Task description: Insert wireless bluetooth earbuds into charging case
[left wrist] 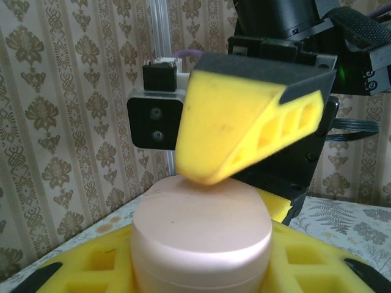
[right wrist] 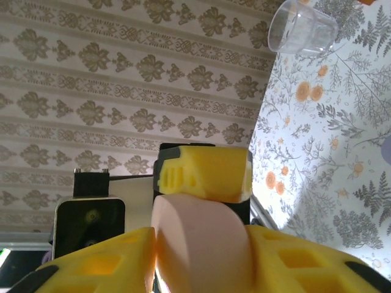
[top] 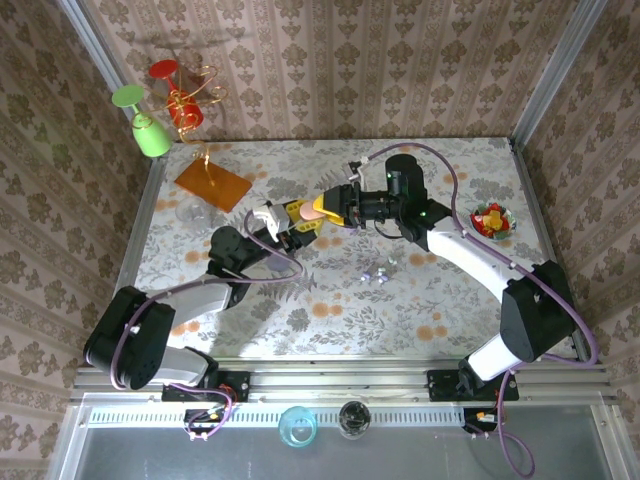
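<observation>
A: From the top view, how much of the task can be counted as done?

B: Very little. The earbuds [top: 367, 276] are seen lying loose on the table [top: 300, 310], beside the right forearm and well apart from the pink charging case [top: 318, 210]. The case is held between the left gripper [top: 290, 218] and the right gripper [top: 338, 207], which meet over mid-table. No bud is seen in it.

A: What is shown by the left wrist camera?

B: The case [left wrist: 201, 238] is clamped low between the left gripper's yellow fingers [left wrist: 317, 262], and the jaws are closed on its body. The lid is down, and its seam is visible around the rim. One finger of the right gripper is laid against the top edge of the lid.

A: And by the right wrist camera?

B: The case [right wrist: 198, 235] is wedged between the right gripper's own fingers [right wrist: 104, 262] and appears to be touched on both sides. Those jaws are still closing on it. A left finger is seen just above it.

A: What is left to be done?

B: Nearly everything, it is judged. The lid must be opened, and each bud must be fetched and seated.
</observation>
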Motion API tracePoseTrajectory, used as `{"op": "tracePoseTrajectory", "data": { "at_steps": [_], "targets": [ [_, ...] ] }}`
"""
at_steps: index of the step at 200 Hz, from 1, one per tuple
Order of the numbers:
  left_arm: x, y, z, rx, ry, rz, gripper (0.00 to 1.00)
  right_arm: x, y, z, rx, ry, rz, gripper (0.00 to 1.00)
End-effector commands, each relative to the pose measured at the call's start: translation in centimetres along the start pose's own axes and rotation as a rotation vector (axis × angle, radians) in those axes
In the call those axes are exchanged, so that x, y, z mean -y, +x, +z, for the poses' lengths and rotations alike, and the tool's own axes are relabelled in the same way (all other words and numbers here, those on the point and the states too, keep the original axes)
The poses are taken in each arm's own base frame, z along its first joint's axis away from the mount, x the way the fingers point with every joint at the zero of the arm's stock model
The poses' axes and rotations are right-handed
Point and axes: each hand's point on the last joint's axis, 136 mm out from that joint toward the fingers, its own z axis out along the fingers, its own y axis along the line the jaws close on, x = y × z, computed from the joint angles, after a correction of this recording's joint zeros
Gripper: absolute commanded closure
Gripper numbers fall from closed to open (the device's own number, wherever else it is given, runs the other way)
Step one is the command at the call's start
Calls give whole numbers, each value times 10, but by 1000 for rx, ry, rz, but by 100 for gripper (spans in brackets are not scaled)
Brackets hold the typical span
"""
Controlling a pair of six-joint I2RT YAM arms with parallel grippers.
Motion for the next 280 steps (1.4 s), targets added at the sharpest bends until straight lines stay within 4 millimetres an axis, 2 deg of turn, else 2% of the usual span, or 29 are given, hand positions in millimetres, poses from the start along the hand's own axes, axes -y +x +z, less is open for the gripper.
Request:
{"op": "tracePoseTrajectory", "data": {
  "at_steps": [1,21,40,49,67,89,116,135,161,187,211,235,262,280],
  "targets": [
    [2,-12,4,38,16,36,76,-13,4,-1,-13,-53,-16,69],
    [2,-8,4,25,16,36,75,-10,2,-1,-6,-48,-12,76],
    [1,1,3,-13,9,40,69,-3,-2,-4,23,-28,-7,79],
    [1,5,0,-36,3,49,62,1,-5,-7,43,-12,-8,79],
    [2,20,-6,-119,-8,66,41,17,-13,-16,108,40,1,80],
    [6,35,-15,-212,-13,78,21,50,-21,-31,178,152,8,81],
    [12,50,-25,-312,2,81,7,106,-32,-59,266,321,55,82],
    [13,55,-30,-361,1,80,4,145,-38,-83,322,462,74,82],
    [13,63,-37,-453,0,93,1,189,-44,-110,370,597,105,82],
    [9,73,-43,-539,-21,79,0,222,-46,-121,379,666,139,82],
    [2,81,-49,-593,-68,61,0,250,-42,-121,353,714,171,82],
    [-11,88,-54,-635,-162,19,0,271,-38,-118,336,738,199,81],
    [-50,102,-71,-712,-441,-72,0,287,-32,-116,320,755,223,78],
    [-64,114,-84,-800,-557,-126,0,290,-30,-117,315,765,226,72]
  ]
}}
